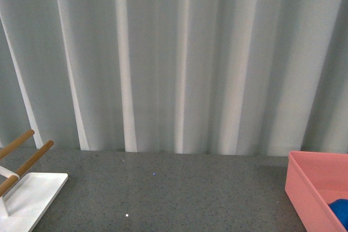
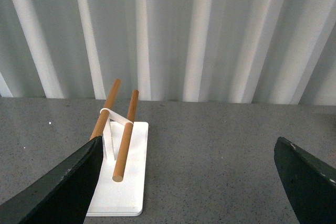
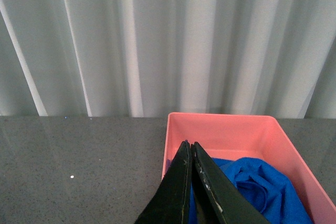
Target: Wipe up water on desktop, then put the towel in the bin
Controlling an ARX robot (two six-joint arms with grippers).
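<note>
You see the desktop before a pleated curtain. A white rack sits left; the bin, right, holds the towel.

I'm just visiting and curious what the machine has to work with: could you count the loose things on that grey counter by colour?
Pink: 1, the bin
Blue: 1, the towel, lying inside the bin
White with wooden rods: 1, the rack
Total: 3 things on the desktop
</note>
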